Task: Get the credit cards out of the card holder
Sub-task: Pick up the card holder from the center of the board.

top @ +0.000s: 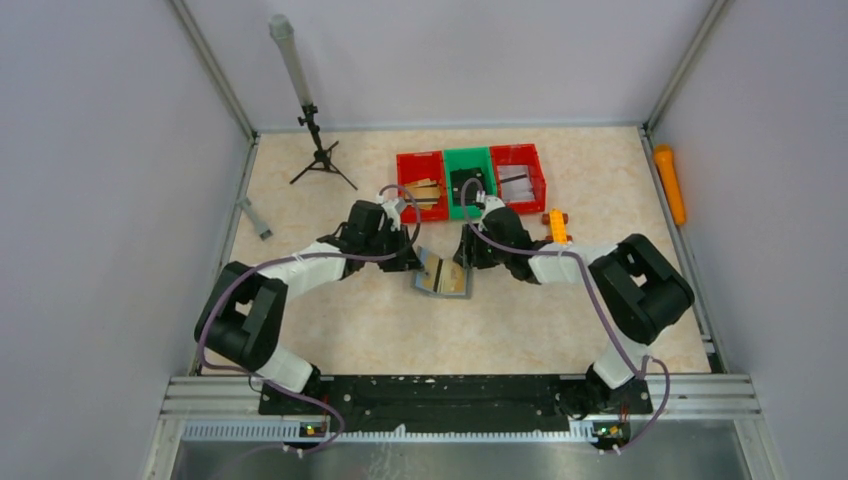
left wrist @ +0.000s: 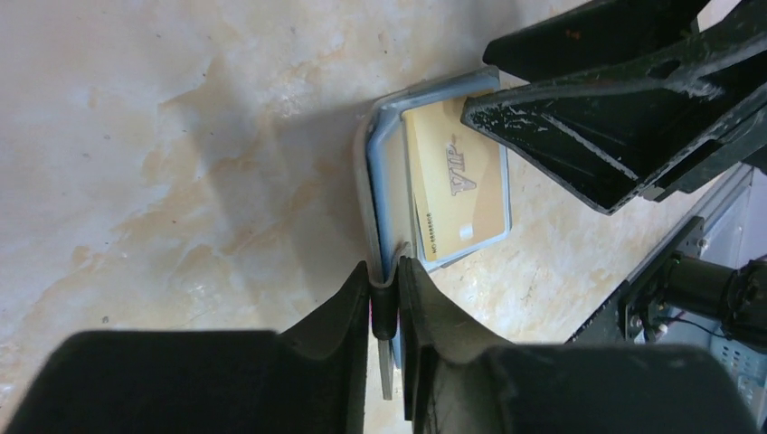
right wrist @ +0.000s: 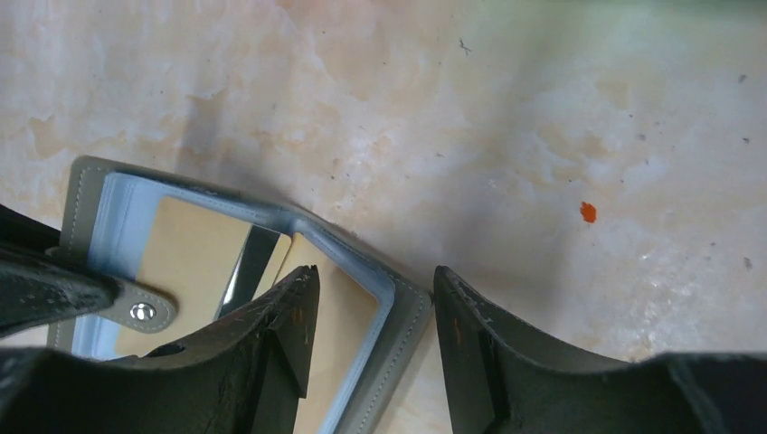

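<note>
While open, grey card holder (left wrist: 375,163), gold cards (left wrist: 457,185); left pincer (left wrist: 386,289) tight on it, right pincer (right wrist: 377,278) wide.

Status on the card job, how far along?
Done: card holder is held open, tilted up off the table. In hand: left fingers clamp its edge, right fingers stand open astride a corner. Left: the gold card sits in its pocket, none visibly out.

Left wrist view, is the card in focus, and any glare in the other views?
Left wrist view: the gold card is sharp, raised lettering visible; the near fingers are dark, featureless. Right wrist view: only a mild sheen on the card holder's pocket. Top external view: even light, the card too small to read.
</note>
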